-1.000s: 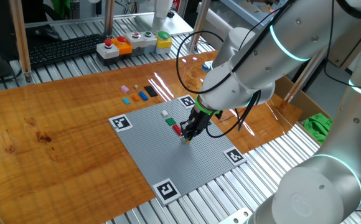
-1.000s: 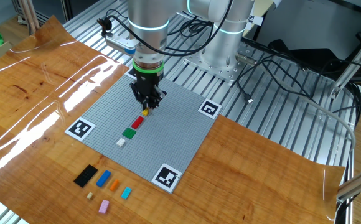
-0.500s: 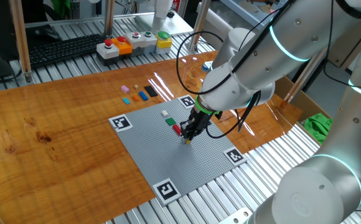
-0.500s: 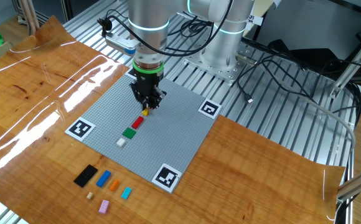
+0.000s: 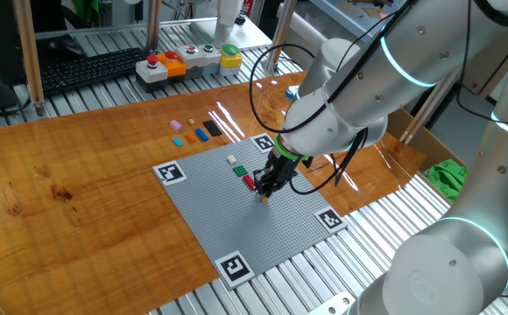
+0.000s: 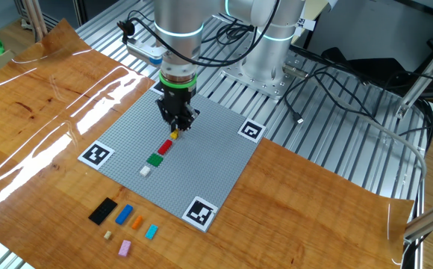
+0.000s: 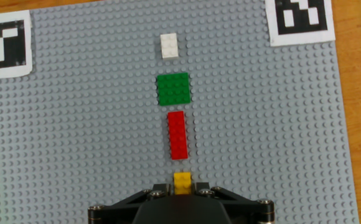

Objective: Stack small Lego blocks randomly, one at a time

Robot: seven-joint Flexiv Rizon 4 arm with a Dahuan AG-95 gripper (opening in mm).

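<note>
A small yellow Lego block (image 7: 182, 182) sits on the grey baseplate (image 5: 236, 219), at the near end of a row with a red block (image 7: 178, 135), a green block (image 7: 173, 89) and a white block (image 7: 169, 45). My gripper (image 7: 182, 190) stands straight down over the yellow block (image 6: 175, 134), a finger on each side of it with a thin gap, so the jaws are narrowly open. Loose blocks lie on the wooden table beside the plate: black (image 6: 103, 211), blue (image 6: 124, 214), orange (image 6: 136, 221), cyan (image 6: 151, 232) and pink (image 6: 125, 247).
Black-and-white marker tags (image 6: 201, 212) mark the baseplate's corners. A button box (image 5: 188, 59) and a keyboard (image 5: 88, 70) lie at the table's back. Cables (image 6: 328, 82) trail near the arm's base, and a green cloth (image 5: 447, 175) sits in a box off the table's edge.
The arm has not moved. The fingers seem to have eased slightly off the yellow block, which stays on the plate.
</note>
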